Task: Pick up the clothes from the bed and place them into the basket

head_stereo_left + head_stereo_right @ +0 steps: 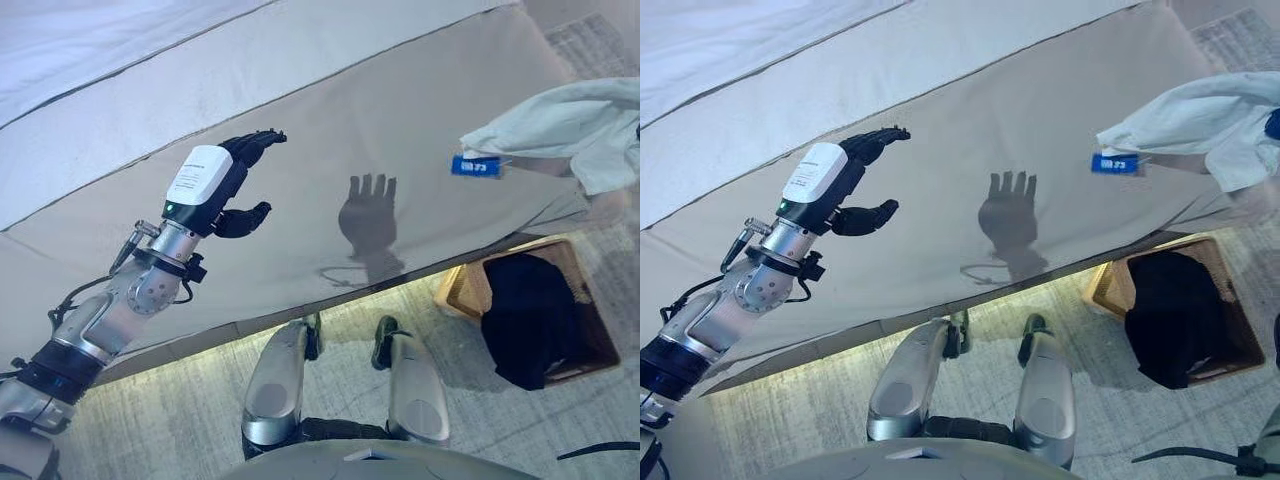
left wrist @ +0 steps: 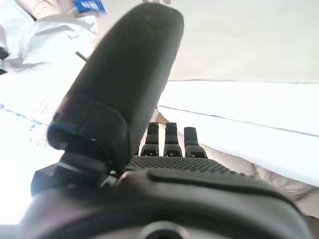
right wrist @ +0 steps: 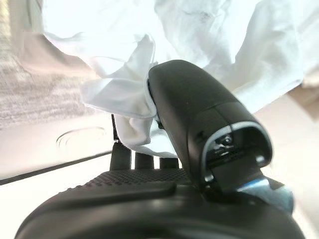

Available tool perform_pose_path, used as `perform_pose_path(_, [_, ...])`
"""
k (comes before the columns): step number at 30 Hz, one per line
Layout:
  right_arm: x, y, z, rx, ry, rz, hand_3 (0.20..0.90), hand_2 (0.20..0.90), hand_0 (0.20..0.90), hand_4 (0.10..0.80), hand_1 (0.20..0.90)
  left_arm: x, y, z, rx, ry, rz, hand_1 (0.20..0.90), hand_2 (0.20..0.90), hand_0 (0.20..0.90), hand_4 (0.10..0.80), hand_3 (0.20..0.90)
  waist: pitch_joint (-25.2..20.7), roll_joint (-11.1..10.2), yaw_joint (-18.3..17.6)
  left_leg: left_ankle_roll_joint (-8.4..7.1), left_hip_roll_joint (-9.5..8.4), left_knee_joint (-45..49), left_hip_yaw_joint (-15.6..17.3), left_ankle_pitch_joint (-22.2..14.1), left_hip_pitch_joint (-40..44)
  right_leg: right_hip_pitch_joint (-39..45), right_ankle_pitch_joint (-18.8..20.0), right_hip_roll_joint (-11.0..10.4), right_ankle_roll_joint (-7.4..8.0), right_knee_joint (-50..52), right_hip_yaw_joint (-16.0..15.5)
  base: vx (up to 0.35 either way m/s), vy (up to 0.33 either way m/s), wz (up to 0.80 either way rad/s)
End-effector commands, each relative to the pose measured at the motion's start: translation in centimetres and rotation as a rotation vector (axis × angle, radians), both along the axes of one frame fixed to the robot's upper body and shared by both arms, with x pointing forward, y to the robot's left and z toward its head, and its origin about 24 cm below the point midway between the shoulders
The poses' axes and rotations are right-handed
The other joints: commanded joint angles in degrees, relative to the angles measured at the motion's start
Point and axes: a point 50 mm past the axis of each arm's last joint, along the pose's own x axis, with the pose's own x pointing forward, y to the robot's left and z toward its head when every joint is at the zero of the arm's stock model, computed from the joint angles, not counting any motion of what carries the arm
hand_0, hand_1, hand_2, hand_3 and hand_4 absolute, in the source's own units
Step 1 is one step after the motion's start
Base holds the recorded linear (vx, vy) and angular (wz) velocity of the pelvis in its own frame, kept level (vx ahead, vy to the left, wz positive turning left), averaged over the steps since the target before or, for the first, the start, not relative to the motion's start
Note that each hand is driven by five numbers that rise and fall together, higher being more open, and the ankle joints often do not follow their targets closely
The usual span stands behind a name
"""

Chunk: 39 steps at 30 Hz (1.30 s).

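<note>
The right hand point(image 3: 164, 199) has its thumb and fingers closed on a pale garment point(image 1: 570, 125), which hangs at about 2 o'clock over the bed's point(image 1: 400, 130) near edge, above and toward 12 o'clock from the basket point(image 1: 590, 345) on the floor, where a dark garment point(image 1: 530, 315) already lies. The left hand point(image 1: 235, 185) hovers empty at 9 o'clock, fingers loosely spread. Only a bunch of cloth looks pinched, so I judge the trailing folds could snag the bed edge or drape over the basket rim on release.

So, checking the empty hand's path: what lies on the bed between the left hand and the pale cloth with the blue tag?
Only bare grey bedsheet lies between the left hand and the pale cloth, as both eye views show.
</note>
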Motion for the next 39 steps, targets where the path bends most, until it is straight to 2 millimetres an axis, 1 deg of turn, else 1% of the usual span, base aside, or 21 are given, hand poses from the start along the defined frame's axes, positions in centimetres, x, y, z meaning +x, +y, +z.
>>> perform_pose_path(1, [-2.2, -1.3, 2.9, -0.124, -0.034, -0.045, 0.2, 0.3, 0.3, 0.1, 0.3, 0.0, 0.5, 0.8, -0.058, -0.064, -0.002, 0.9, 0.9, 0.9, 0.8, 0.9, -14.07, -3.7, -2.19, -1.58, 2.23, -6.38, -0.05, 0.46, 2.89, 1.95, 4.03, 1.68, 1.46, -6.76, -1.15, 0.04, 0.023, -0.16])
perform_pose_path(6, [-3.1, -1.7, 3.0, -0.121, -0.024, -0.046, 0.2, 0.3, 0.3, 0.1, 0.3, 0.5, 0.8, -0.2, -0.058, -0.021, 0.019, 0.9, 0.9, 0.9, 0.8, 0.9, -17.75, -3.72, -4.76, -2.17, 2.09, -13.04, 0.73, 2.9, 6.66, 4.0, 6.78, 2.82, 2.71, -11.9, 1.23, 0.047, 0.049, -0.18])
perform_pose_path(10, [-4.0, -2.1, 2.5, -0.114, -0.023, -0.043, 0.2, 0.3, 0.3, 0.1, 0.3, 0.9, 0.8, -0.7, -0.072, 0.002, 0.039, 0.9, 0.9, 0.9, 0.8, 0.9, -19.75, -3.73, -6.44, -2.31, 2.24, -16.15, 1.7, 3.59, 8.79, 5.0, 7.91, 3.48, 3.23, -14.31, 2.69, 0.046, 0.023, -0.14])
perform_pose_path(12, [-4.4, -2.1, 2.0, -0.116, -0.026, -0.024, 0.2, 0.3, 0.3, 0.1, 0.3, 1.1, 1.2, -1.0, -0.098, 0.008, 0.069, 0.9, 0.9, 0.9, 0.8, 0.9, -20.62, -3.65, -8.04, -2.45, 2.28, -17.4, 2.53, 3.77, 9.69, 5.16, 8.44, 3.9, 3.45, -15.39, 3.67, 0.031, 0.026, -0.12])
perform_pose_path(15, [-5.0, -2.0, 0.7, -0.116, -0.019, -0.009, 0.2, 0.3, 0.3, 0.1, 0.3, 1.1, 1.5, -1.4, -0.126, 0.014, 0.097, 0.9, 0.9, 0.9, 0.8, 0.9, -21.19, -3.75, -9.51, -2.16, 2.07, -17.68, 3.19, 3.51, 10.17, 5.07, 8.57, 4.55, 3.38, -15.85, 5.11, 0.01, 0.02, -0.23])
perform_pose_path(18, [-5.9, -1.7, -1.8, -0.102, -0.004, 0.005, 0.2, 0.3, 0.3, 0.1, 0.3, 1.4, 1.3, -1.5, -0.136, 0.002, 0.109, 0.9, 0.9, 0.9, 0.8, 0.9, -21.04, -4.13, -11.43, -1.92, 2.22, -16.99, 4.28, 2.93, 10.14, 4.26, 9.16, 5.14, 3.55, -16.14, 6.87, -0.042, 0.012, -0.2])
perform_pose_path(21, [-6.4, -1.7, -2.7, -0.087, 0.013, 0.007, 0.2, 0.3, 0.3, 0.1, 0.3, 1.6, 1.0, -1.6, -0.141, -0.008, 0.112, 0.9, 0.9, 0.9, 0.8, 0.9, -20.95, -4.28, -11.96, -1.82, 2.27, -16.9, 4.88, 2.59, 10.31, 4.09, 9.5, 5.4, 3.72, -16.54, 7.6, -0.037, 0.011, -0.25])
perform_pose_path(26, [-6.9, -1.7, -5.4, -0.05, 0.095, 0.024, 0.2, 0.3, 0.3, 0.1, 0.3, 1.8, 1.1, -1.8, -0.149, -0.011, 0.127, 0.9, 0.9, 0.9, 0.8, 0.9, -21.06, -4.34, -13.13, -1.57, 2.44, -15.88, 5.95, 1.78, 10.55, 3.79, 9.49, 5.64, 3.81, -16.19, 8.54, -0.001, 0.003, -0.09])
perform_pose_path(28, [-7.5, -1.7, -7.4, -0.002, 0.147, 0.026, 0.2, 0.3, 0.3, 0.1, 0.3, 1.9, 1.1, -1.6, -0.149, -0.011, 0.13, 0.9, 0.9, 0.9, 0.8, 0.9, -20.92, -4.37, -13.66, -1.41, 2.64, -14.69, 6.47, 1.15, 10.31, 3.43, 9.49, 5.67, 3.76, -15.81, 8.84, -0.03, -0.01, -0.14])
perform_pose_path(29, [-7.5, -1.7, -8.2, 0.022, 0.169, 0.027, 0.2, 0.3, 0.3, 0.1, 0.3, 2.0, 0.9, -1.5, -0.147, -0.008, 0.127, 0.9, 0.9, 0.9, 0.8, 0.9, -20.88, -4.35, -13.81, -1.36, 2.68, -14.38, 6.67, 0.96, 10.25, 3.28, 9.53, 5.67, 3.74, -15.73, 8.89, -0.032, -0.013, -0.11])
perform_pose_path(30, [-7.6, -1.7, -8.6, 0.036, 0.181, 0.028, 0.2, 0.3, 0.3, 0.1, 0.3, 2.1, 0.9, -1.5, -0.145, -0.007, 0.127, 0.9, 0.9, 0.9, 0.8, 0.9, -20.86, -4.36, -13.88, -1.37, 2.74, -14.23, 6.74, 0.86, 10.25, 3.2, 9.58, 5.66, 3.76, -15.69, 8.9, -0.017, -0.013, -0.06])
perform_pose_path(31, [-7.5, -1.6, -9.5, 0.059, 0.211, 0.033, 0.2, 0.3, 0.3, 0.1, 0.3, 2.2, 0.8, -1.6, -0.147, -0.003, 0.125, 0.9, 0.9, 0.9, 0.8, 0.9, -20.85, -4.24, -13.95, -1.38, 2.79, -13.98, 6.93, 0.7, 10.33, 3.23, 9.7, 5.62, 3.79, -15.79, 8.93, -0.004, -0.009, -0.04])
perform_pose_path(33, [-7.4, -1.5, -10.0, 0.074, 0.229, 0.036, 0.2, 0.3, 0.3, 0.1, 0.3, 2.2, 0.8, -1.6, -0.15, -0.001, 0.126, 0.9, 0.9, 0.9, 0.8, 0.9, -20.86, -4.2, -14.04, -1.38, 2.8, -13.81, 7.04, 0.56, 10.41, 3.31, 9.8, 5.6, 3.8, -15.95, 9.06, 0.001, -0.005, -0.02])
perform_pose_path(34, [-7.4, -1.3, -11.1, 0.118, 0.251, 0.04, 0.2, 0.3, 0.3, 0.1, 0.3, 2.3, 0.6, -1.7, -0.153, 0.008, 0.128, 0.9, 0.9, 0.9, 0.8, 0.9, -20.96, -4.08, -14.15, -1.36, 2.82, -13.69, 7.26, 0.38, 10.6, 3.4, 9.92, 5.53, 3.83, -16.16, 9.17, 0.013, -0.017, -0.04])
perform_pose_path(35, [-7.4, -1.3, -11.8, 0.144, 0.261, 0.042, 0.2, 0.3, 0.3, 0.1, 0.3, 2.3, 0.6, -1.8, -0.153, 0.012, 0.129, 0.9, 0.9, 0.9, 0.8, 0.9, -21.0, -3.98, -14.21, -1.39, 2.87, -13.69, 7.42, 0.3, 10.79, 3.45, 9.97, 5.54, 3.83, -16.26, 9.22, 0.01, -0.014, -0.05])
perform_pose_path(36, [-7.3, -1.3, -11.8, 0.144, 0.261, 0.043, 0.2, 0.3, 0.3, 0.1, 0.3, 2.3, 0.6, -1.8, -0.153, 0.012, 0.13, 0.9, 0.9, 0.9, 0.8, 0.9, -20.99, -3.99, -14.22, -1.39, 2.87, -13.69, 7.44, 0.3, 10.81, 3.47, 9.98, 5.54, 3.83, -16.27, 9.23, 0.01, -0.015, -0.07])
perform_pose_path(39, [-7.5, -0.9, -15.0, 0.237, 0.333, 0.031, 0.2, 0.3, 0.3, 0.1, 0.3, 2.4, 0.0, -2.0, -0.146, 0.025, 0.107, 0.9, 0.9, 0.9, 0.8, 0.9, -21.13, -3.3, -13.93, -1.51, 3.01, -13.97, 7.76, 0.32, 11.27, 3.73, 10.1, 5.54, 3.84, -16.67, 9.16, 0.007, -0.036, -0.08])
